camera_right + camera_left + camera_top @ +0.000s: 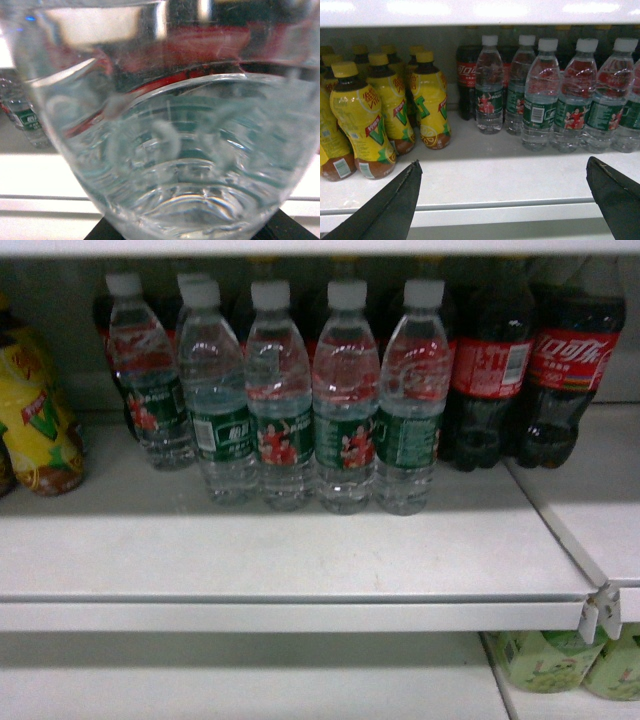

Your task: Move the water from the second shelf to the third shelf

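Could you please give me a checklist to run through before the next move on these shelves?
1. Left hand open and empty: ok. Its fingers are spread wide in front of the shelf edge, with nothing between them.
2. Right hand gripping firmly: cannot tell. A clear bottle fills the right wrist view, and only dark finger corners show beneath it.
3. Water bottles standing upright: ok. They stand in a row next to the cola.
4. Hands visible in the head view: not ok. Neither shows there.
5. Room on the lower shelf: ok. There is a bare surface to the left of the green packs.
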Tool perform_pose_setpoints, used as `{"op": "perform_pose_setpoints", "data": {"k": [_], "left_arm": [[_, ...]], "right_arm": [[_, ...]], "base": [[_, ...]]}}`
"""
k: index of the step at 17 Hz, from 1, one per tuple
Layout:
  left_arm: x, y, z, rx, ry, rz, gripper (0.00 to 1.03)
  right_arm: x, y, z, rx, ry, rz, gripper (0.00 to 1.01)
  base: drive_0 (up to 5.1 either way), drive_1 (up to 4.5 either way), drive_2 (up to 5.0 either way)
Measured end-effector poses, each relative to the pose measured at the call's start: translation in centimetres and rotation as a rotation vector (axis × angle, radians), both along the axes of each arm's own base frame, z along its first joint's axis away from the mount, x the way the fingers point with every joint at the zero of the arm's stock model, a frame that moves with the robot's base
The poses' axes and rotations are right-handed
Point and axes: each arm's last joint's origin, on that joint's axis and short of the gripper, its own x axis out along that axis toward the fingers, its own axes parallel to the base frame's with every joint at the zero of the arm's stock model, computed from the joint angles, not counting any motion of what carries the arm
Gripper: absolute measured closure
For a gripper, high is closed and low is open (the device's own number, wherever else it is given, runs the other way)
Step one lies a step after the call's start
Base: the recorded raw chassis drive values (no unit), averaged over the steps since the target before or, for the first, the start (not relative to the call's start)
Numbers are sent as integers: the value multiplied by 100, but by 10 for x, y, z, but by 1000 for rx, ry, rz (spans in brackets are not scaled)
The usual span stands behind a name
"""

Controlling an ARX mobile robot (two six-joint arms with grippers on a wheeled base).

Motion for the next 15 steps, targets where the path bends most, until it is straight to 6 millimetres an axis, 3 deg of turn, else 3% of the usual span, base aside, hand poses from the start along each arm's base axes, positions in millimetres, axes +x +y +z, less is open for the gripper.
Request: {"op": "perform_pose_setpoints", "data": {"k": [15], "left_arm": [[0, 0, 0, 0, -1, 2, 5]], "right_arm": [[0, 0, 0, 0, -5, 0, 62]], "base": [[0, 0, 0]]}}
